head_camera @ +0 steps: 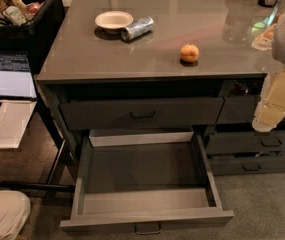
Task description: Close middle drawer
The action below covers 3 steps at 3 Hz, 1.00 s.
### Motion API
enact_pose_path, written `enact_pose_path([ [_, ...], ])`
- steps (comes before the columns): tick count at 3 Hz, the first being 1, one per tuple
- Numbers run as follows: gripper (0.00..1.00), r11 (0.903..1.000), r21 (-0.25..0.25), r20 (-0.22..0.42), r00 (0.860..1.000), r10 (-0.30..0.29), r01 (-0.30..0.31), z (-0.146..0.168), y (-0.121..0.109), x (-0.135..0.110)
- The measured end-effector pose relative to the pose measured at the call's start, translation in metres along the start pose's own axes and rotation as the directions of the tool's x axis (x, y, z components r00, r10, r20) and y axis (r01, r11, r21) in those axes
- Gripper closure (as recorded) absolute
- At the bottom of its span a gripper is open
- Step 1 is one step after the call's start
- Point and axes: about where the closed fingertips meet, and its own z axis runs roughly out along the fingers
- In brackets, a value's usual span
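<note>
The middle drawer (pixel 147 219) is pulled far out below the counter. Its plain dark grey front with a small bar handle (pixel 148 229) is at the bottom of the view, and its deep grey inside (pixel 144 169) holds nothing. The wide top drawer (pixel 142 113) above it is shut. My arm comes in at the right edge, and its cream-coloured gripper (pixel 264 121) hangs in front of the narrower right-hand drawers. It is to the right of the open drawer, above it, and not touching it.
On the grey countertop (pixel 107 59) are a white bowl (pixel 113 20), a lying can (pixel 137 28) and an orange (pixel 189 53). A black bin of snacks (pixel 17 14) stands at the left. Narrow shut drawers (pixel 254 143) are at the right. A beige shape (pixel 2 214) is at the bottom left.
</note>
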Motion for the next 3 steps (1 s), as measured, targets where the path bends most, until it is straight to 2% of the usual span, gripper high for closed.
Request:
enact_pose_path([
  [1,0.0,1.0,0.0,0.0,1.0,0.0,0.0,0.0,0.0,0.0],
  [2,0.0,0.9999,0.006,0.033,0.999,-0.015,0.015,0.012,0.009,0.002],
  [3,0.0,0.9998,-0.002,0.099,0.995,-0.02,0.021,0.049,0.03,0.015],
])
